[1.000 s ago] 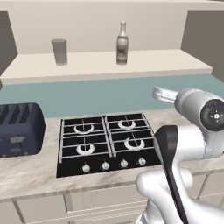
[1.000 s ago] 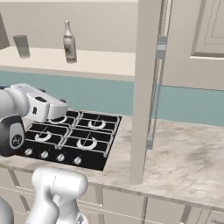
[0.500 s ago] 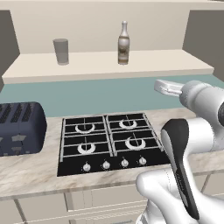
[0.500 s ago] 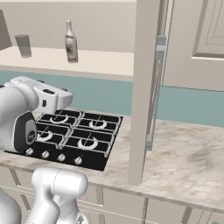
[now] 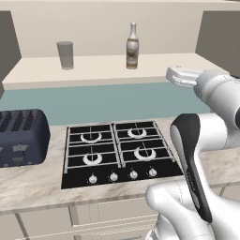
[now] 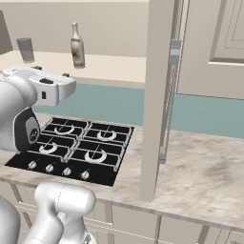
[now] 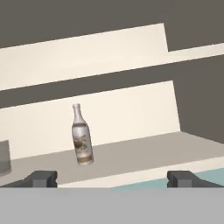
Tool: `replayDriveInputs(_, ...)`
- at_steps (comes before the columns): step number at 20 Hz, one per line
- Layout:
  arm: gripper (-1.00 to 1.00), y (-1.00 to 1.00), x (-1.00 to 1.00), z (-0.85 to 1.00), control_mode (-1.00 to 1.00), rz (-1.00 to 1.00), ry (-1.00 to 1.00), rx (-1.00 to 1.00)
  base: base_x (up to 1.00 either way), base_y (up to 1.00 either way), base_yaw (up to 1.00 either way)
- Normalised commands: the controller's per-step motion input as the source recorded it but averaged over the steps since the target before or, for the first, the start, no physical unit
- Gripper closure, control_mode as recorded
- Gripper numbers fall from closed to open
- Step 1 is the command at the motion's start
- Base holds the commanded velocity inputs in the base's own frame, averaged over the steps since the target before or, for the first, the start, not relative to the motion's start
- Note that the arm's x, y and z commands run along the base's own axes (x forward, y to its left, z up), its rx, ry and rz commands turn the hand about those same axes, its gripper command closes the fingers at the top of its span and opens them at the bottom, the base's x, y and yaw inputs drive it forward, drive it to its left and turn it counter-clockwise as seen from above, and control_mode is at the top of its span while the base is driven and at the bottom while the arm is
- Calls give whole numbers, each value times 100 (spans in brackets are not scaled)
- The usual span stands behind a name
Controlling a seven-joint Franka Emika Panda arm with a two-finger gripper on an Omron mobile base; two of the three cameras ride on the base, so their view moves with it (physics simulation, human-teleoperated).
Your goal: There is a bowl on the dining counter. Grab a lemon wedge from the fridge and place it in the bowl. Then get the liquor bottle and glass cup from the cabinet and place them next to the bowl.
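The liquor bottle (image 5: 132, 46) (image 6: 77, 46) (image 7: 82, 136) stands upright on the beige shelf (image 5: 98, 68) of the open cabinet. The grey glass cup (image 5: 65, 55) (image 6: 25, 49) stands to its left on the same shelf, and its edge (image 7: 3, 157) shows at the left of the hand view. My gripper (image 5: 176, 75) (image 6: 66, 84) (image 7: 112, 179) hovers in front of the shelf at about shelf height, right of the bottle and well short of it. Its fingertips (image 7: 41, 178) are spread wide and hold nothing.
Below the shelf a black gas hob (image 5: 119, 152) (image 6: 76, 150) sits in the marbled counter (image 6: 205, 176), with a dark toaster (image 5: 18, 138) at its left. An open cabinet door (image 6: 159, 95) stands edge-on to the right of the hob.
The hand has risen from just above the hob to shelf height and turned toward the bottle. Bottle and cup have not moved. The jaws stay open.
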Motion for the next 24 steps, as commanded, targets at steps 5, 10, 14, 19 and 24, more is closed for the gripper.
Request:
replayDriveInputs(5, -100, 22, 0, 48, -100, 0, 0, -19, 0, 0, 0)
replayDriveInputs(10, -100, 25, 5, 20, -100, 1, 19, -34, 0, 0, 0)
replayDriveInputs(14, -100, 23, 9, 7, -100, 5, 12, -23, 0, 0, 0)
replayDriveInputs(19, -100, 17, 0, 0, -100, 2, -2, -2, 0, 0, 0)
replayDriveInputs(24, -100, 20, 0, -5, -100, 0, -8, 0, 0, 0, 0)
